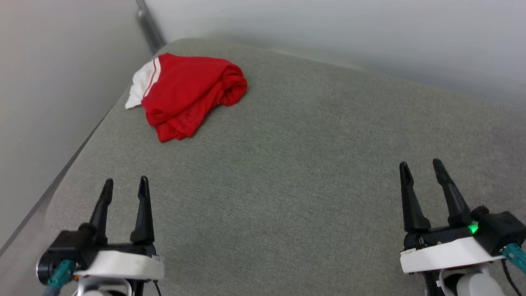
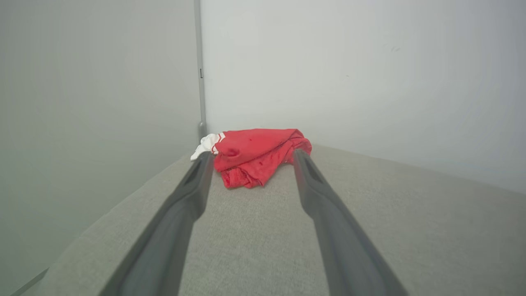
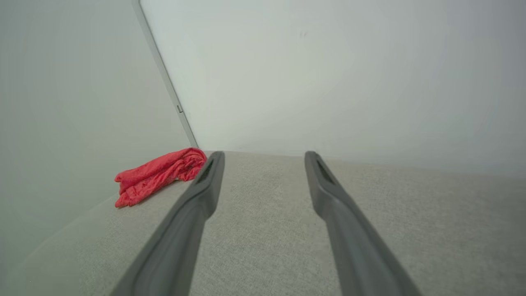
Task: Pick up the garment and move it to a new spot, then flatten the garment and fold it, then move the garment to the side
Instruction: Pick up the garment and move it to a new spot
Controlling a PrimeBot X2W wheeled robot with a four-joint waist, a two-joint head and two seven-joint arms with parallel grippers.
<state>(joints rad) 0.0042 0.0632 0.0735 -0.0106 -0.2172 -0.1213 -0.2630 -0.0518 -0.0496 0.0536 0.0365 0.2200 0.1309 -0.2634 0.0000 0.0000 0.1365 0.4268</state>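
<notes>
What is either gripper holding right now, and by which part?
Nothing. The left gripper and right gripper are open and empty; the garment lies apart.

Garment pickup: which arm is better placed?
Left, probably: the garment lies bunched far left, straight ahead of the open left tool; the right tool, also open, sits farther across the surface.

The garment (image 1: 187, 92) was a red jersey of thin fabric, bunched into a loose, folded-over heap. One white sleeve with red-white stripe trim showed at its left edge. It lay well ahead of the left gripper (image 1: 125, 180), apart from its fingers (image 1: 144, 205) and roughly in line with the gap between them. From the right gripper (image 1: 420, 163) it lay far ahead and to the left.
</notes>
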